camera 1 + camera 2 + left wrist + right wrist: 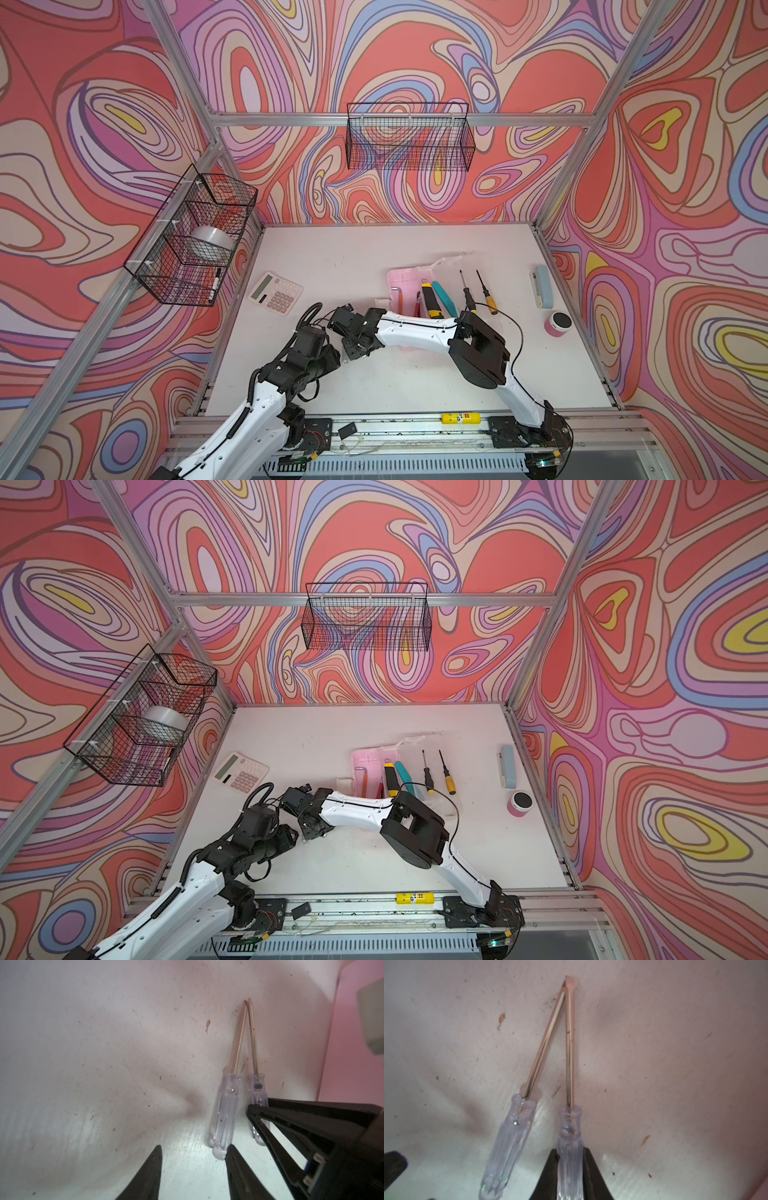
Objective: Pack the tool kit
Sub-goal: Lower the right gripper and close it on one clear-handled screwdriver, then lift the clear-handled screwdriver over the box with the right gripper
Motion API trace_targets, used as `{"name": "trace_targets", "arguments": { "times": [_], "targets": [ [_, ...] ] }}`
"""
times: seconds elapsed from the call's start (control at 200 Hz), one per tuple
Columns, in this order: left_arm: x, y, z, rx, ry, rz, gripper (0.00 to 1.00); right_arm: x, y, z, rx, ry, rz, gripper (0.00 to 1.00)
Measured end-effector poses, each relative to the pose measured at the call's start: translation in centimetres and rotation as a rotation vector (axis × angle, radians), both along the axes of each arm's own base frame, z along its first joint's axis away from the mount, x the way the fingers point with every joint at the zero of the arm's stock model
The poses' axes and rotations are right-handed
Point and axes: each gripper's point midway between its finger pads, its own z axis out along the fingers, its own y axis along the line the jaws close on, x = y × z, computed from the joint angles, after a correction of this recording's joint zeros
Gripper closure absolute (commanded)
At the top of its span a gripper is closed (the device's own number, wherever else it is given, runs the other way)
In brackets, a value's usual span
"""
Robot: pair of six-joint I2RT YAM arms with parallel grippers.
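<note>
The tool kit (398,286) is a pink box standing open at mid-table, its translucent lid (451,262) tipped back. Inside it lie a yellow-black knife (430,300) and a teal knife (444,299). Two clear-handled screwdrivers lie on the table in a V with their tips touching. My right gripper (570,1160) is shut on the handle of one clear screwdriver (569,1138). The other clear screwdriver (225,1113) lies loose beside it. My left gripper (194,1152) is open, and one fingertip (231,1150) is near that screwdriver's butt end. Both grippers meet left of the box.
A black-handled screwdriver (468,293) and a yellow-handled screwdriver (487,297) lie right of the box. A grey-blue stapler (542,286) and a pink cylinder (557,324) stand at the right edge, and a white calculator (275,293) at the left. Wire baskets (409,137) hang on the walls.
</note>
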Motion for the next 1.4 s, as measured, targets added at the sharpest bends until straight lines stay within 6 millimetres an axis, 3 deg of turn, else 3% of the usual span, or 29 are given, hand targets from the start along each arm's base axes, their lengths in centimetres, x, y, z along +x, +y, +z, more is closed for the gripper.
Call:
{"name": "trace_targets", "arguments": {
  "times": [0.295, 0.631, 1.107, 1.272, 1.402],
  "targets": [
    [0.2, -0.1, -0.8, 0.013, 0.029, -0.004, 0.49, -0.1, -1.2, 0.4, -0.021, -0.016, -0.007, 0.89],
    [1.1, -0.5, -1.2, 0.022, 0.034, -0.021, 0.49, 0.2, -1.3, 4.1, 0.028, -0.061, -0.014, 0.9],
    [2.3, -1.1, -1.4, 0.02, 0.028, -0.036, 0.49, 1.4, -2.8, 7.2, 0.029, -0.122, -0.031, 0.91],
    [2.8, -1.4, -1.6, 0.012, 0.024, -0.041, 0.51, 2.5, -4.6, 9.8, 0.032, -0.167, -0.056, 0.9],
    [3.1, -1.7, -1.6, 0.006, 0.022, -0.048, 0.51, 3.8, -7.8, 12.8, 0.032, -0.217, -0.103, 0.91]
  ]
}}
